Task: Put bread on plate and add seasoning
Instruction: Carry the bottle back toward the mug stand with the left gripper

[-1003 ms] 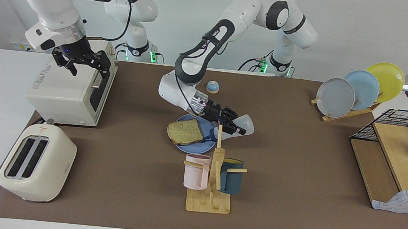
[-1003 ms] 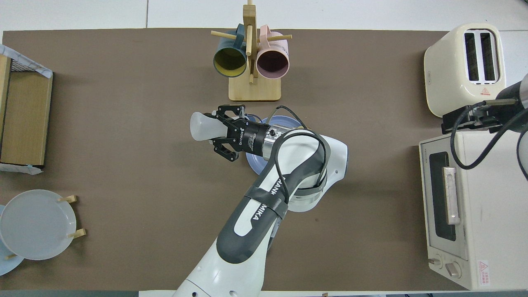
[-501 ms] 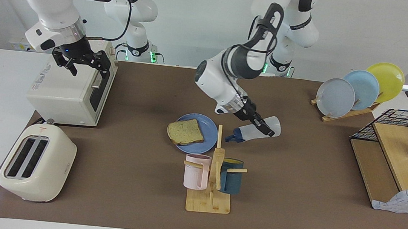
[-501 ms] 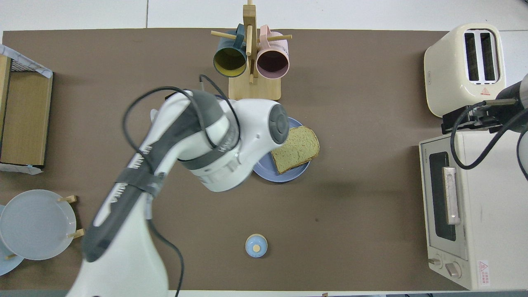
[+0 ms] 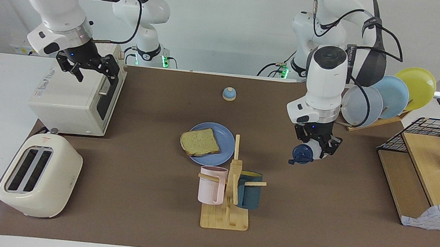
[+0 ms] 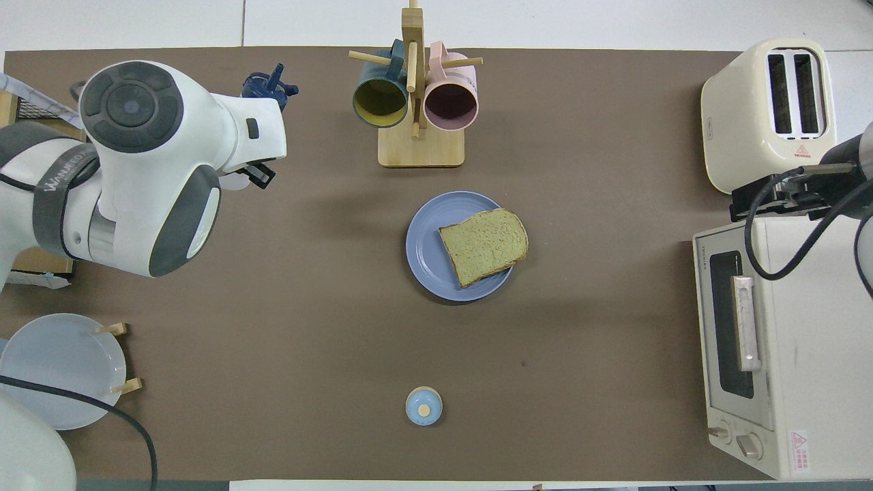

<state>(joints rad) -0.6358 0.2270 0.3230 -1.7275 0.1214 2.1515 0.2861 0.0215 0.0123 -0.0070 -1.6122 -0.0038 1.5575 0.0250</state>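
The bread (image 5: 199, 142) lies flat on the blue plate (image 5: 224, 139) at the middle of the table; it overhangs the rim slightly on the side toward the right arm. Both show in the overhead view, bread (image 6: 484, 245) and plate (image 6: 424, 249). My left gripper (image 5: 317, 147) is shut on the seasoning bottle (image 5: 302, 154) and holds it in the air over bare mat, between the plate and the wire shelf, nozzle cap pointing away from the robots. The overhead view shows only the cap (image 6: 267, 83) and a bit of the white base. My right gripper (image 5: 89, 68) waits open and empty over the toaster oven.
A mug rack (image 5: 229, 190) with a pink and a teal mug stands just farther than the plate. A blue-domed bell (image 5: 229, 94) sits nearer the robots. The toaster oven (image 5: 71, 99) and toaster (image 5: 38, 176) are at the right arm's end; the plate rack (image 5: 386, 96) and wire shelf (image 5: 427, 174) at the left arm's end.
My left arm has swung away from over the plate toward its own end of the table, carrying the seasoning bottle. The bread and plate are now uncovered. The right arm has not moved.
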